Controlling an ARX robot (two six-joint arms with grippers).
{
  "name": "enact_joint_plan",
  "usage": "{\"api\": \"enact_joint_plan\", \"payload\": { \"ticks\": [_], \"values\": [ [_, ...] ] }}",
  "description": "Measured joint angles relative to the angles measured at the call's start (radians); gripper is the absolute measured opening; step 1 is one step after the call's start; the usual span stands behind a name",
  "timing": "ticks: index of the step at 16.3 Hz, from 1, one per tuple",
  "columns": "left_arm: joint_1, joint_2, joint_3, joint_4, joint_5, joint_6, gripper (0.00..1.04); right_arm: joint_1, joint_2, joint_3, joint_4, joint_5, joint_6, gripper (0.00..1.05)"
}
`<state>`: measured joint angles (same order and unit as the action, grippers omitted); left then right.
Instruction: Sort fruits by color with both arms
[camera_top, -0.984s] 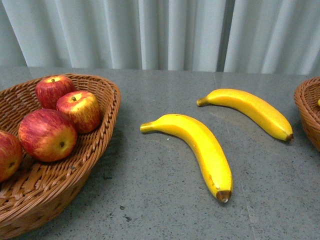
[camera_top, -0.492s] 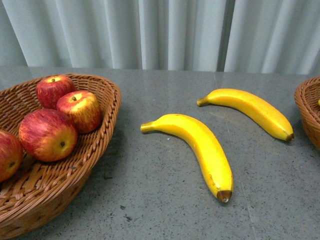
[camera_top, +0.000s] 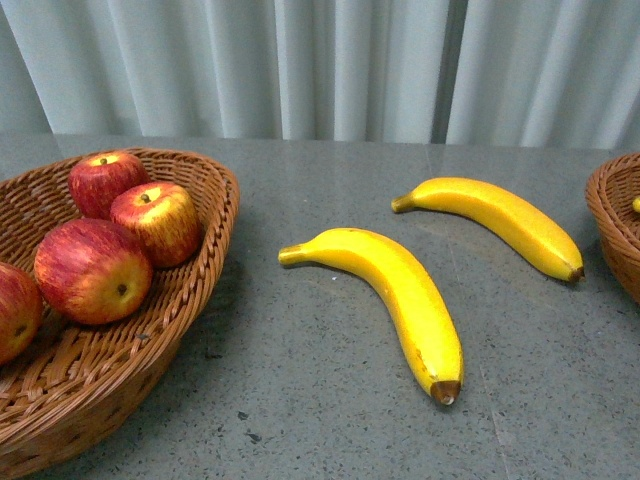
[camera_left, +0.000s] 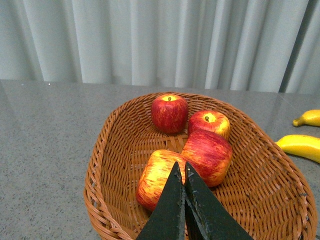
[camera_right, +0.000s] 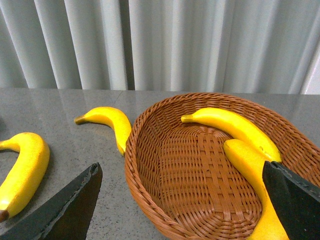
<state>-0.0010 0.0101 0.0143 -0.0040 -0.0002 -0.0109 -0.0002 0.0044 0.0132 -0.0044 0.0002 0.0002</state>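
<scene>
Several red apples streaked with yellow (camera_top: 92, 270) lie in the wicker basket (camera_top: 205, 250) on the left. Two yellow bananas (camera_top: 400, 295) (camera_top: 500, 222) lie on the grey table between the baskets. In the left wrist view my left gripper (camera_left: 181, 166) is shut with nothing in it, just above the apples (camera_left: 155, 177) in that basket (camera_left: 100, 150). In the right wrist view my right gripper (camera_right: 181, 167) stands open over the right basket (camera_right: 145, 165), which holds two bananas (camera_right: 235, 125) (camera_right: 252, 172). Neither arm shows in the front view.
The right basket's rim (camera_top: 612, 225) shows at the front view's right edge. A pale pleated curtain (camera_top: 320, 70) closes off the back of the table. The two loose bananas (camera_right: 110, 122) (camera_right: 25, 165) lie just outside the right basket.
</scene>
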Motion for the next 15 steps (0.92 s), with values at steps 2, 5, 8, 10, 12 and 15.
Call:
{"api": "enact_joint_plan", "payload": {
  "ticks": [2, 5, 8, 10, 12, 15],
  "values": [
    [0.0, 0.0, 0.0, 0.0, 0.0, 0.0, 0.08, 0.0, 0.0, 0.0, 0.0, 0.0, 0.0, 0.98],
    [0.0, 0.0, 0.0, 0.0, 0.0, 0.0, 0.4, 0.0, 0.0, 0.0, 0.0, 0.0, 0.0, 0.98],
    [0.0, 0.0, 0.0, 0.0, 0.0, 0.0, 0.8, 0.0, 0.0, 0.0, 0.0, 0.0, 0.0, 0.98],
    [0.0, 0.0, 0.0, 0.0, 0.0, 0.001, 1.0, 0.0, 0.0, 0.0, 0.0, 0.0, 0.0, 0.98],
    [0.0, 0.0, 0.0, 0.0, 0.0, 0.0, 0.98, 0.0, 0.0, 0.0, 0.0, 0.0, 0.0, 0.98],
    [0.0, 0.0, 0.0, 0.0, 0.0, 0.0, 0.98, 0.0, 0.0, 0.0, 0.0, 0.0, 0.0, 0.98]
  ]
}}
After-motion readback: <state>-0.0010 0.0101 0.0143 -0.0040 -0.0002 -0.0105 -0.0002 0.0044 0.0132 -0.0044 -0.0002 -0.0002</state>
